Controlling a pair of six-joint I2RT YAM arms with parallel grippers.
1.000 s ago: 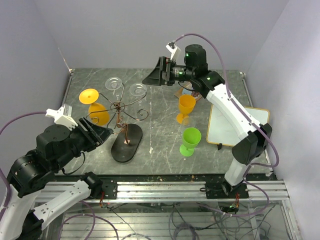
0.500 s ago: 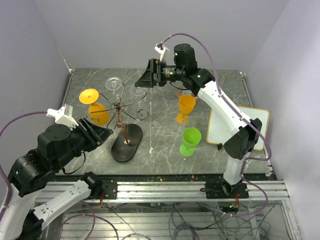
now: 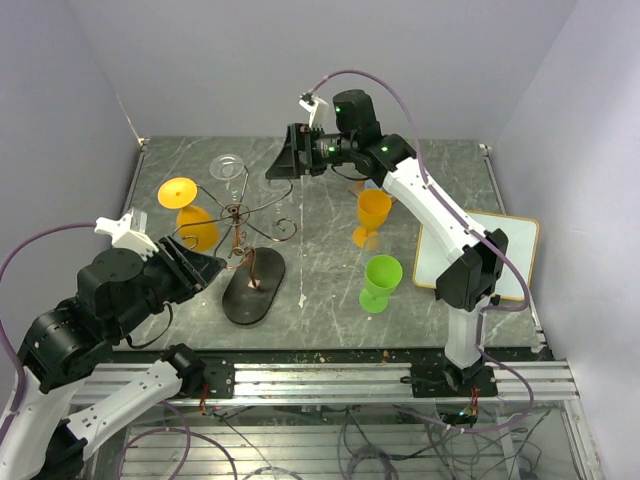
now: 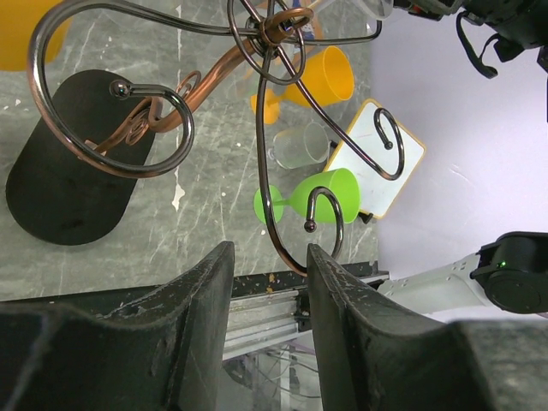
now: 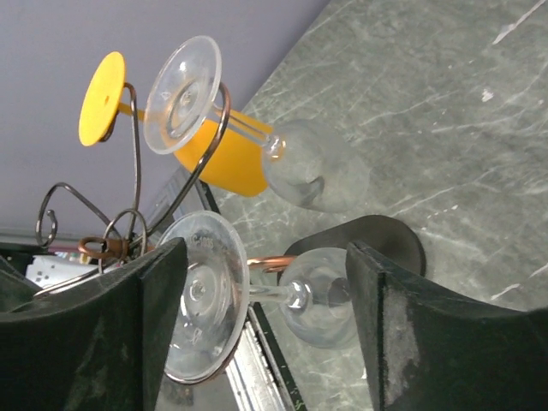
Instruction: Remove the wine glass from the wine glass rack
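The wine glass rack (image 3: 237, 212) stands left of centre on its dark oval base (image 3: 253, 285). A clear wine glass (image 5: 318, 300) hangs upside down from a scroll arm, its foot (image 5: 201, 300) caught in the wire. My right gripper (image 5: 265, 250) is open with a finger on each side of this glass, foot close to the left finger, bowl close to the right. From above, this gripper (image 3: 281, 165) covers that glass. My left gripper (image 4: 269, 257) is open high beside the rack, a wire scroll (image 4: 295, 257) between its fingers close to the right one.
A second clear glass (image 3: 228, 167) and an orange glass (image 3: 181, 193) also hang on the rack. An orange glass (image 3: 372, 215) and a green glass (image 3: 381, 280) stand on the table right of the rack. A white board (image 3: 470, 250) lies at the right edge.
My right arm has moved a little left and down beside the rack, so its fingers now straddle the hanging clear glass. Both grippers have narrowed a little. The left arm has stayed put.
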